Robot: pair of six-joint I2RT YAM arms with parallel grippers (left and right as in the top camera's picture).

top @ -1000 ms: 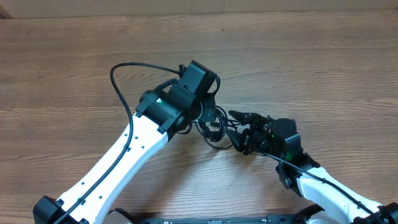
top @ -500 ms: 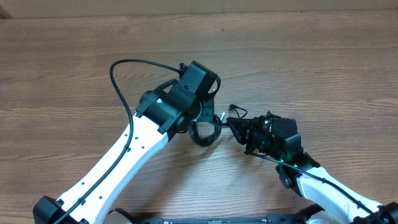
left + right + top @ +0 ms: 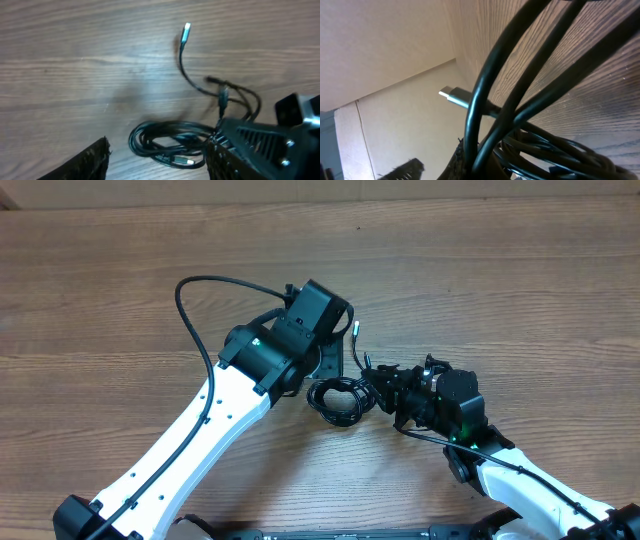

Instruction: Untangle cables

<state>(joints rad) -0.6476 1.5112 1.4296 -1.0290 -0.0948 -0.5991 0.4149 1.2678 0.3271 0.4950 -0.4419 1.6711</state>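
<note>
Since half a second ago, one loose end (image 3: 352, 340) of the cables (image 3: 338, 400) has flicked out toward the far side. The coil (image 3: 165, 145) has slid out from under the left wrist and is now more exposed.

Room: bare wood table (image 3: 500, 280) on the far side, left and right of the work spot. The far edge (image 3: 450, 200) is well away, with a pale wall (image 3: 395, 55) beyond it. The near side is crowded: left arm (image 3: 200, 430) comes in from the near left, right arm (image 3: 530, 480) from the near right. A thick black cable (image 3: 195, 305) on the left arm loops out to the left, clear of the coil.

Cables: in the overhead view the coil is a flat oval held up off the table between the two grippers, long axis roughly left-right. The loose end runs from the right gripper (image 3: 376, 380) toward the far edge, with its silver tip (image 3: 186, 31) pointing away from the arms. A second silver plug (image 3: 186, 161) lies at the near side of the coil.

Tools: right gripper is clamped on several strands just beside the coil; they cross right in front of its camera. Left gripper (image 3: 155, 165) is spread, fingers (image 3: 95, 160) well apart, hovering by the coil's far left side and holding nothing.
</note>
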